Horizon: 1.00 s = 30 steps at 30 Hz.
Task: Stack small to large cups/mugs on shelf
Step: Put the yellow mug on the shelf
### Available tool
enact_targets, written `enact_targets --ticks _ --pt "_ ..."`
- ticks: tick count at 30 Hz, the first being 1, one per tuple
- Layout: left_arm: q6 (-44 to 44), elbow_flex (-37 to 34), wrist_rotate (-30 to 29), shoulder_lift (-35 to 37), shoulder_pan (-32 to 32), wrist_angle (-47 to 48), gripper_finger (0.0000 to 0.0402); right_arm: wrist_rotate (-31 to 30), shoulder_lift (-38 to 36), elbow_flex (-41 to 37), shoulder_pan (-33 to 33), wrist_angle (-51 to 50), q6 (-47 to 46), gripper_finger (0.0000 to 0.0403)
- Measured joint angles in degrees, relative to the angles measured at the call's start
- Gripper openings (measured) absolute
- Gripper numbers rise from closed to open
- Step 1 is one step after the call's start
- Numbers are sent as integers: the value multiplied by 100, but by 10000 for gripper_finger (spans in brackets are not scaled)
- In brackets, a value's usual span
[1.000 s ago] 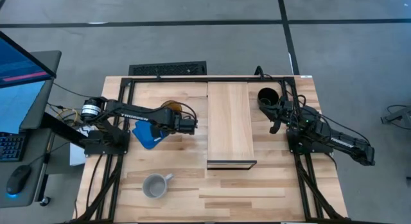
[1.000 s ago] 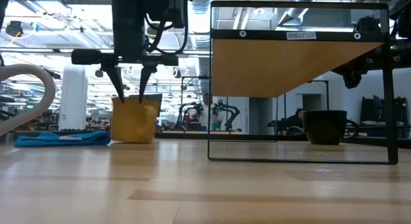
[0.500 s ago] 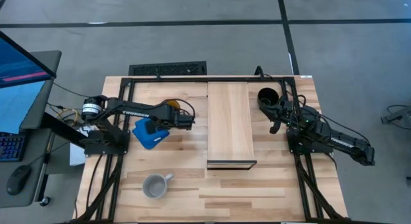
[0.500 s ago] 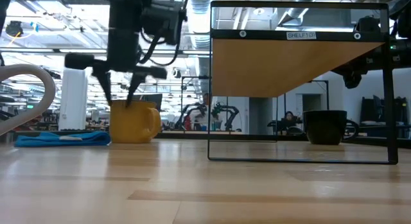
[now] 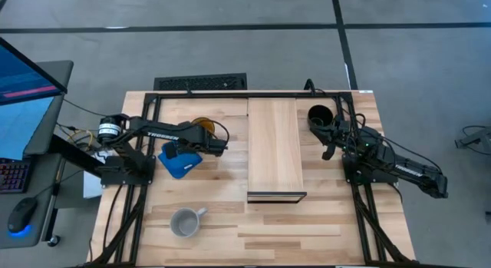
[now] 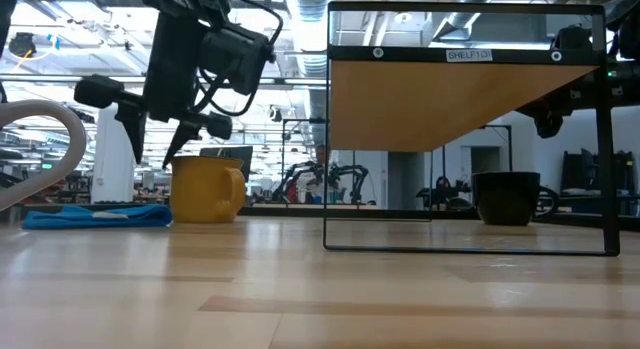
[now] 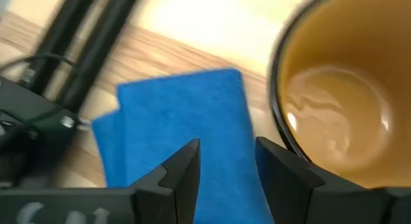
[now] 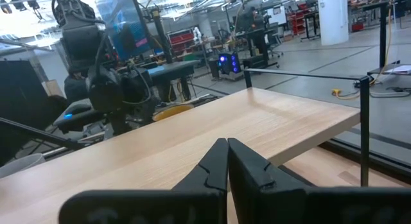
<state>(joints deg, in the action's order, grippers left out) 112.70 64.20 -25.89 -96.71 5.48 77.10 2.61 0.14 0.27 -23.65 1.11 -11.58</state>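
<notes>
The yellow mug stands upright on its base on the table, left of the shelf; it also shows in the left wrist view. My left gripper hangs open and tipped just above the mug's left rim, over the blue cloth. The grey mug sits near the table's near edge. The black mug stands right of the shelf, towards the far edge. My right gripper is shut and waits beside the black mug, near the shelf's right side.
The folded blue cloth lies flat, left of the yellow mug. The shelf's dark frame legs stand between the yellow and black mugs. Bare table lies near the front edge, right of the grey mug. A monitor and mouse sit off the table's left.
My left gripper, which hung straight down with its open fingertips at the yellow mug's rim, has swung toward the table's left and tipped over, staying open. The yellow mug stays on the table, its handle now showing on the right side.
</notes>
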Motion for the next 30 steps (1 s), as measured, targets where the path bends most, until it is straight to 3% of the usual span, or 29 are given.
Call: enact_targets --ticks 9,18,26,30 --pt "-172 319 10 0 -6 188 141 0 0 0 0 -3 -2 33" --pt "36 1676 -488 7 -288 1283 141 0 0 0 0 -3 0 33" --pt "-1286 1861 -1495 11 -355 -1076 141 0 0 0 0 -2 1 33" --pt "-1592 1580 -1370 11 -187 -1661 141 0 0 0 1 -3 1 33"
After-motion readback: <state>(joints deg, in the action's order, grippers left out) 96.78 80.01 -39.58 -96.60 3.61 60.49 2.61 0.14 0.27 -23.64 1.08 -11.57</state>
